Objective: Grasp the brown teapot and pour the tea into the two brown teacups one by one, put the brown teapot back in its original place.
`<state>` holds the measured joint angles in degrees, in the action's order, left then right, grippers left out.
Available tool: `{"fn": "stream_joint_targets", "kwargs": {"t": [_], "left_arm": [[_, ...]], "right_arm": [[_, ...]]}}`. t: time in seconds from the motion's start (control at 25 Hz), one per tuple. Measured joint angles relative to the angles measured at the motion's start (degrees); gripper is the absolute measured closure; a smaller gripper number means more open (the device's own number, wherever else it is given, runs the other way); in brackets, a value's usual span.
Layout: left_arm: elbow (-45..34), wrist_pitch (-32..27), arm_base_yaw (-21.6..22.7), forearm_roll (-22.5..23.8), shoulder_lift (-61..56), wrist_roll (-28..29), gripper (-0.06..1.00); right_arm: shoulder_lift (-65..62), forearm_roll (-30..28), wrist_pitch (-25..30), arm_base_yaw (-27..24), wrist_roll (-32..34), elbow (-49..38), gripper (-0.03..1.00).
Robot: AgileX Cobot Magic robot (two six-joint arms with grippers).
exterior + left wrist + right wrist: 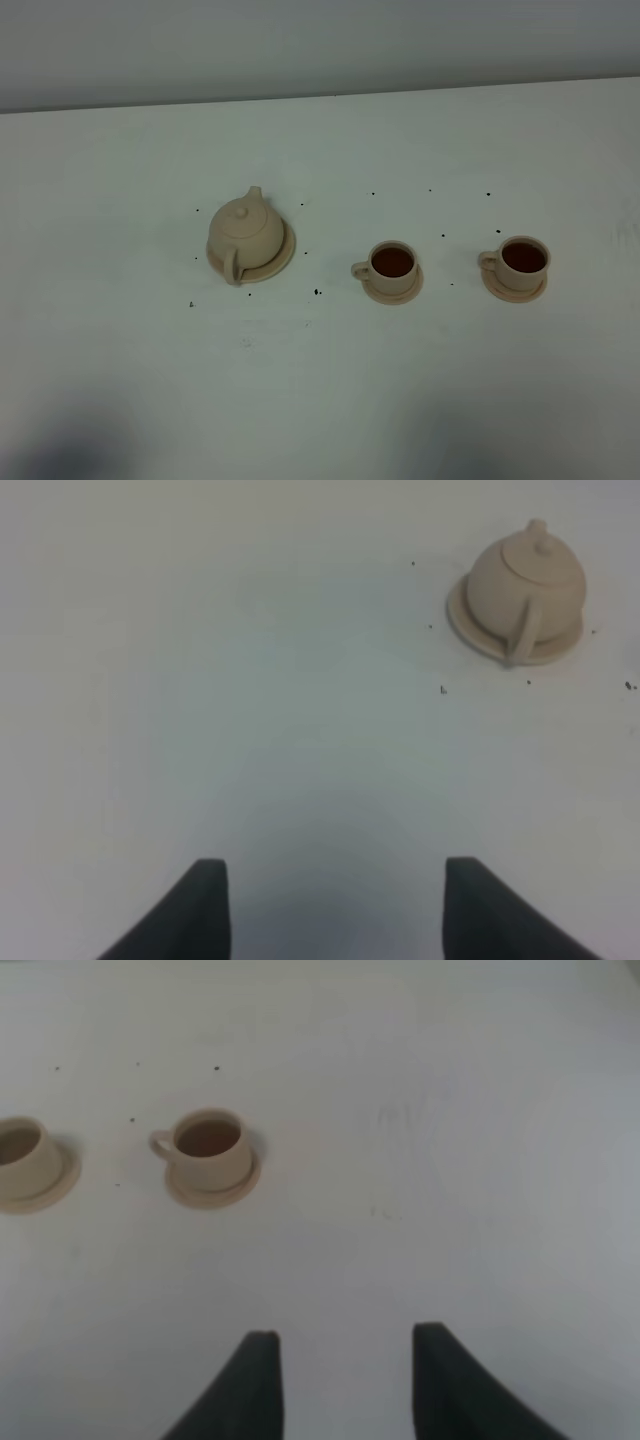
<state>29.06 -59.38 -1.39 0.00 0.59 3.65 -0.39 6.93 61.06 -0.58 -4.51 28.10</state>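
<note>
Nearest the lens in each wrist view are dark fingertips: the left pincer (335, 905) stands spread wide with nothing between its fingers, hanging over bare white table (120, 380), and the right pincer (345, 1380) is likewise spread and empty. From the high view neither arm shows at all. The brown teapot (243, 232) sits upright, lid on, on the wider saucer (283, 256) that is its original place, left of centre, its loop handle turned toward the near edge and its spout pointing away. To its right stand the two brown teacups, the nearer cup (391, 263) and the farther cup (523, 259), each on its own small saucer and each showing dark liquid inside, so both look already filled and the job seems at or close to its end. Small dark specks (317, 292) dot the table around the set. The risks from here, as I judge them: an arm swinging low across the table could clip the pot's handle and drag it off its saucer, or brush a full cup and slop tea, since the cups are light and filled
</note>
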Motion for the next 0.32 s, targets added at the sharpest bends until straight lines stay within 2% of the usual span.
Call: {"fn": "stream_joint_targets", "kwargs": {"t": [0.32], "left_arm": [[0.0, -0.1, 0.0, 0.0, -1.0, -0.3, 0.43]], "right_arm": [[0.0, 0.0, 0.0, 0.0, 0.0, 0.0, 0.63]]}}
